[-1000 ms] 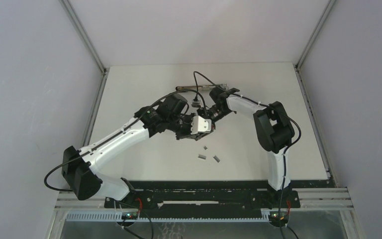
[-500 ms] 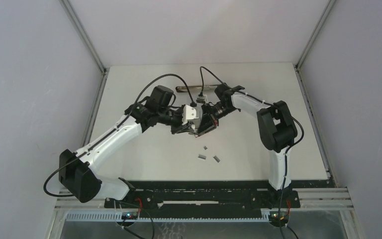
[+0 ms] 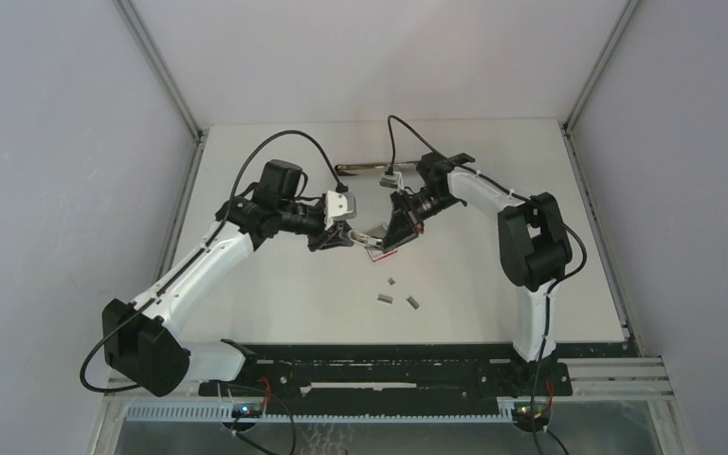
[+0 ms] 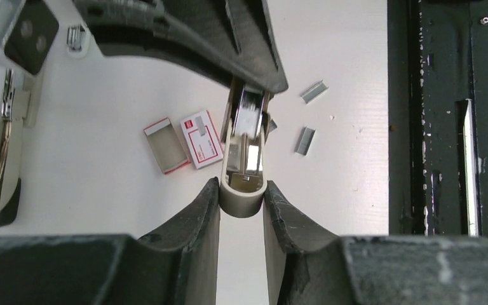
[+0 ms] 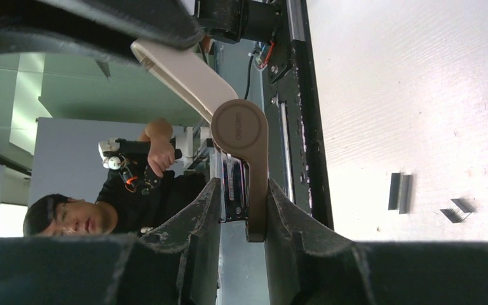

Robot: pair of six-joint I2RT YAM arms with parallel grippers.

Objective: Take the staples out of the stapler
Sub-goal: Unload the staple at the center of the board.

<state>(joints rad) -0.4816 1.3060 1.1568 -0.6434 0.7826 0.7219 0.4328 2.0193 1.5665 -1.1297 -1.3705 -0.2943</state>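
Surface: both arms meet over the middle of it, with the stapler held between them above it.

Left arm: left pincer is clenched on the stapler's rounded end, pads on both sides.

Right arm: right pincer is clamped on the stapler's body near the hinge. The stapler is split open, with the magazine channel facing the left wrist camera.

Second stapler lies at the far side, well apart, not involved.

Red-and-white box sits with its tray just beside it, under the held stapler.

Staples: three short grey strips lie loose on the surface, near side of the stapler. There's metal in the channel, but I can't tell if any strips remain in it.

Risks:
- The left grip is on a curved plastic end, so any twist from the right arm could pop it out and drop the stapler onto the box.
- The arms pulling apart unevenly would overstress the hinge.
- Tipping over the box could send remaining strips into the tray or make them bounce and scatter.
- Loose strips may snap on impact, and the pieces would be too small to pick up.
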